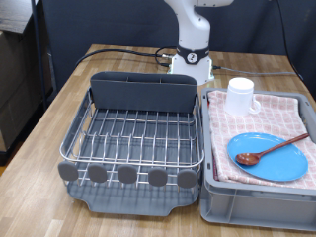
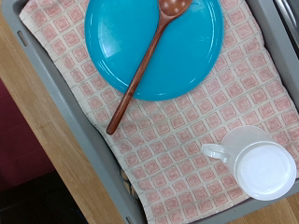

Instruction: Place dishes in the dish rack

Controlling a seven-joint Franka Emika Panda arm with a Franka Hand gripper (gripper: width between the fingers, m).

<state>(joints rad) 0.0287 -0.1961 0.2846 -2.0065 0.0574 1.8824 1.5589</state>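
Clearly nothing is racked yet: round light-blue plate [image 1: 269,156], brown wooden spoon [image 1: 273,150] across it and white handled mug [image 1: 241,96] sit on pink checked cloth [image 2: 177,131] at lower right, silver wire rack [image 1: 133,138] bare; my jaws unseen, so I cannot tell their state, though a first pick needs descending there.

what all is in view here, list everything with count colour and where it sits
plate: one, light blue, on the checked cloth in the crate, exterior view's right
wooden spoon: one, brown, lying across the plate
mug: one, white, upside down on the cloth, beyond the plate
cloth: one, pink checked, lining the crate
crate: one, grey, right of the rack
dish rack: one, silver wire, no dishes in it, exterior view's left
caddy: one, dark grey, at the rack's far end
table: one, wooden
robot arm: one, white, base behind the rack; gripper not in view
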